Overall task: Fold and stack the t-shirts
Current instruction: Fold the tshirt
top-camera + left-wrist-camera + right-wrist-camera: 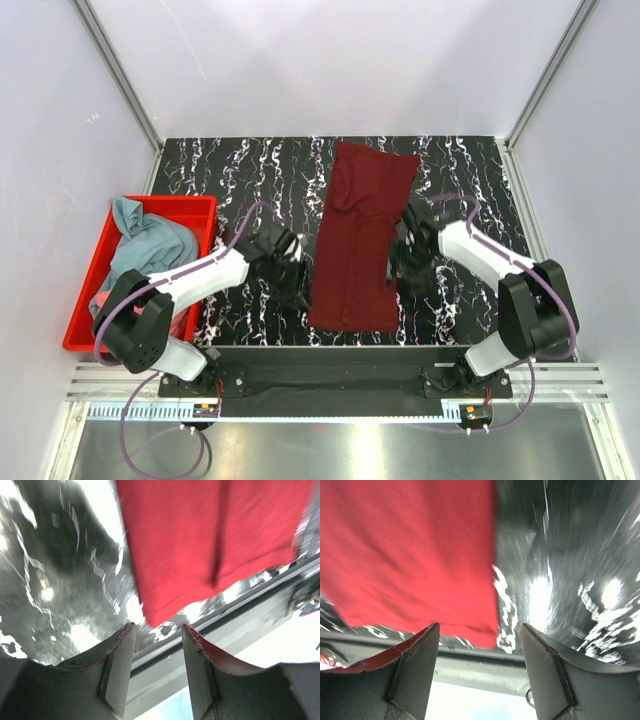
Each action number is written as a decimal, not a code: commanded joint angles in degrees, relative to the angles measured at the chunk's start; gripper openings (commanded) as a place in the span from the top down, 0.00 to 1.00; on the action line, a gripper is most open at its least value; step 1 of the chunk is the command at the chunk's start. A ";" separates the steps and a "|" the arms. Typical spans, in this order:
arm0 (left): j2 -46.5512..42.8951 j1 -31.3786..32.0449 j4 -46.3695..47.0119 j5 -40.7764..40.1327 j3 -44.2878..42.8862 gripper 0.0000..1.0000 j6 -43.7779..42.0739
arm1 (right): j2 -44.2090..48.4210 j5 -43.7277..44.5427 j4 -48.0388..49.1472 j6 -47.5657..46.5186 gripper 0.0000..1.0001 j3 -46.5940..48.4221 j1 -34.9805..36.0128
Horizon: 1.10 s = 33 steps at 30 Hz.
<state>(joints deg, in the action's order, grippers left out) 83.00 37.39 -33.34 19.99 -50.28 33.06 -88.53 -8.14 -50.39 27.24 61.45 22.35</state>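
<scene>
Left gripper (157, 630): jaws apart, nothing between. Right gripper (480, 627): same, empty. Dark maroon cotton t-shirt (355, 240) lies as long narrow strip on black marbled table (230, 165), one gripper at each long side, toward near end. Probably you pinch near hem next: take all layers, keep both corners level, lift together. Dusty teal-blue t-shirt (150, 245) lies in red plastic bin (205, 203).

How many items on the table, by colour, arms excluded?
Maroon t-shirt: 1
Teal-blue t-shirt: 1
Red bin: 1
Salmon-pink cloth: 1
Total: 4
Anything else under the teal-blue t-shirt in the bin is hidden.
</scene>
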 commanded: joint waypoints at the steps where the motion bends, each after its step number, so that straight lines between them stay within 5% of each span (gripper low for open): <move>1: -0.12 -0.38 3.10 5.15 2.81 0.52 1.30 | 5.54 -6.97 4.86 6.58 0.27 -8.79 0.06; 16: 7.08 -0.91 14.61 11.74 7.66 0.53 7.90 | 7.76 -10.41 11.72 12.83 0.38 -23.74 0.41; 20: 10.24 -0.74 16.81 13.93 7.83 0.53 9.21 | 7.50 -8.47 10.75 14.14 0.53 -24.18 0.42; 23: 10.95 -0.82 18.49 14.38 9.85 0.57 10.36 | 9.33 -9.61 8.48 17.21 0.79 -26.64 0.42; 25: 10.87 -0.74 18.84 14.20 11.07 0.63 10.36 | 13.19 -10.14 7.51 19.15 1.00 -27.87 0.42; 31: 9.02 -0.74 14.54 11.31 10.73 0.93 7.02 | 30.06 -4.96 -0.49 24.61 1.00 -28.14 0.33; 33: 7.36 -0.82 12.44 10.95 10.38 0.96 5.71 | 35.24 -3.55 -1.99 25.40 1.00 -27.70 0.41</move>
<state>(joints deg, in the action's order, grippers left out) 92.38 36.64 -16.91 34.04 -39.77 42.00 -58.98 -15.73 -47.42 49.34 32.14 22.52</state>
